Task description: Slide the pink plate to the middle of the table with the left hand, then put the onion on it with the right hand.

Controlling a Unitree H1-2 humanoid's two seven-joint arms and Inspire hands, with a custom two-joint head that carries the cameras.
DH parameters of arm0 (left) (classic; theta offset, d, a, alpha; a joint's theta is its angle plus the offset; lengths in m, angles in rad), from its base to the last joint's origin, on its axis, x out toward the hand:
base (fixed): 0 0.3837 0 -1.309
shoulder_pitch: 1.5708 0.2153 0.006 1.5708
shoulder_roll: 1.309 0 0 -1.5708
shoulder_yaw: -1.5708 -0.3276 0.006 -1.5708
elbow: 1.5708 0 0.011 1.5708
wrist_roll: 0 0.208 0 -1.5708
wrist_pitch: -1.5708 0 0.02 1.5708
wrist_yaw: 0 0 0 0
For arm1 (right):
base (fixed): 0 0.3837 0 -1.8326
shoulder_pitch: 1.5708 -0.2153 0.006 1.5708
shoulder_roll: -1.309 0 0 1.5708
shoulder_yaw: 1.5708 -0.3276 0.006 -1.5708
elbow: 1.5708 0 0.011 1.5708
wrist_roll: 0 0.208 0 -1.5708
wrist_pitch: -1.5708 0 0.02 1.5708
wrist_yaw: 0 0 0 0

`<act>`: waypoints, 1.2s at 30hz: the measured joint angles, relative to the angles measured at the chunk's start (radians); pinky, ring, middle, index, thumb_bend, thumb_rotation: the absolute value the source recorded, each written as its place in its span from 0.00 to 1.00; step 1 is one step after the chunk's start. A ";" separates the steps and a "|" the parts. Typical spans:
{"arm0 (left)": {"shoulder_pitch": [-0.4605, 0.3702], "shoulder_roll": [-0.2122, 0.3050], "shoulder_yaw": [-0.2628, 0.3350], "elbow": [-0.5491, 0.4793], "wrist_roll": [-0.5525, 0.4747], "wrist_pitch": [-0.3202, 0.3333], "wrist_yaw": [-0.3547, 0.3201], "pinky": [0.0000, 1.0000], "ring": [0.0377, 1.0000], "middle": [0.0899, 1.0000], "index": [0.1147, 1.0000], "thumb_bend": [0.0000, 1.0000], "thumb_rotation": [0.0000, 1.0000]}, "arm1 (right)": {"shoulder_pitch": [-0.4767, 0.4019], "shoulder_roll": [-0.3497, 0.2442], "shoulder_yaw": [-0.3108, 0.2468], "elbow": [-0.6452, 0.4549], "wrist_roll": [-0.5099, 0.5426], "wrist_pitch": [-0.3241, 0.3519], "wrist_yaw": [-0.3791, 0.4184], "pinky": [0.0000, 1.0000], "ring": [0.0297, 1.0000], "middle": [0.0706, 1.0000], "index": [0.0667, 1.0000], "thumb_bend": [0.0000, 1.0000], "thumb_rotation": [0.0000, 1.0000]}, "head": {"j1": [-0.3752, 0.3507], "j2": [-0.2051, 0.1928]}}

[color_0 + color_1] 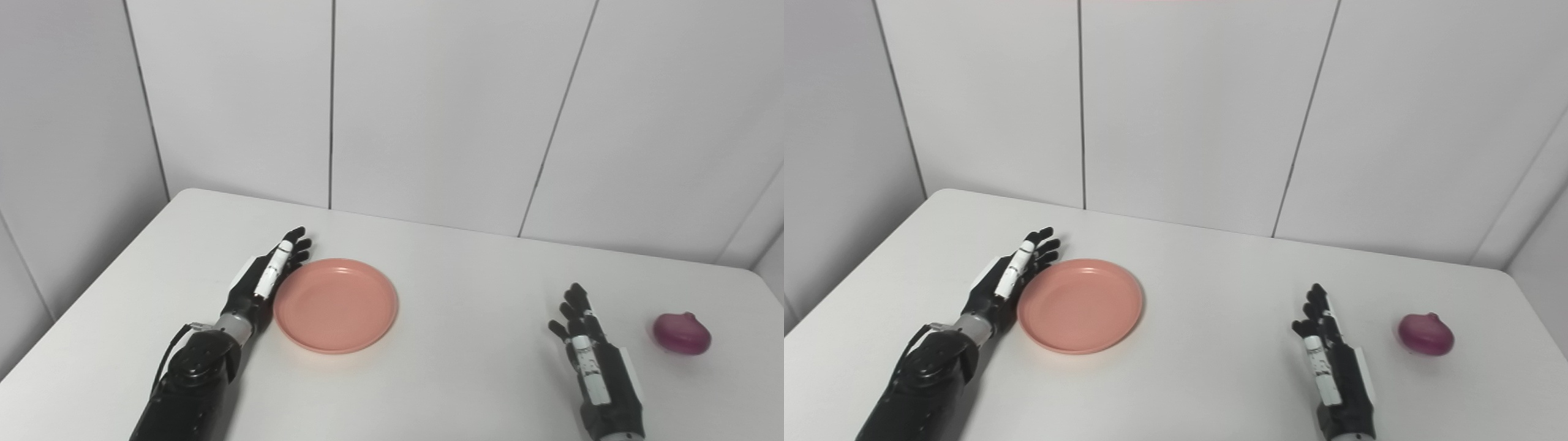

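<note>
A pink plate (335,305) lies flat on the white table (465,380), left of the middle. My left hand (267,275) is open, fingers straight, its edge against the plate's left rim. A purple onion (681,332) sits on the table at the right. My right hand (589,355) is open and empty, standing on its edge a little left of the onion, not touching it. In the right eye view the plate (1080,305), the onion (1425,334), my left hand (1012,275) and my right hand (1330,361) show the same layout.
A white panelled wall (429,110) stands right behind the table's far edge. The table's left edge slants near my left forearm (190,386). The table's right edge lies just past the onion.
</note>
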 measured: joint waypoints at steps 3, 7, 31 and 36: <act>0.008 -0.014 -0.003 -0.011 0.012 -0.001 0.010 0.98 0.96 0.96 0.97 0.52 1.00 | 0.006 0.008 0.011 -0.008 -0.004 0.015 -0.006 1.00 0.99 0.97 0.97 0.71 0.78 | -0.017 -0.006; 0.022 -0.023 -0.012 -0.032 0.018 -0.004 0.013 0.98 0.97 0.96 0.97 0.53 1.00 | 0.015 0.023 0.018 -0.021 -0.025 0.036 -0.023 1.00 0.99 0.96 0.95 0.71 0.78 | -0.042 -0.008; 0.075 -0.090 -0.057 -0.077 0.065 -0.046 0.057 1.00 0.97 0.97 0.97 0.54 1.00 | 0.011 0.044 0.016 -0.012 -0.062 0.070 -0.072 1.00 0.97 0.94 0.93 0.77 0.79 | 0.000 -0.028; 0.078 -0.097 -0.058 -0.078 0.076 -0.051 0.068 0.99 0.97 0.97 0.97 0.55 1.00 | 0.011 0.022 0.015 -0.015 -0.010 0.069 -0.041 1.00 0.99 0.97 0.96 0.73 0.77 | 0.026 -0.025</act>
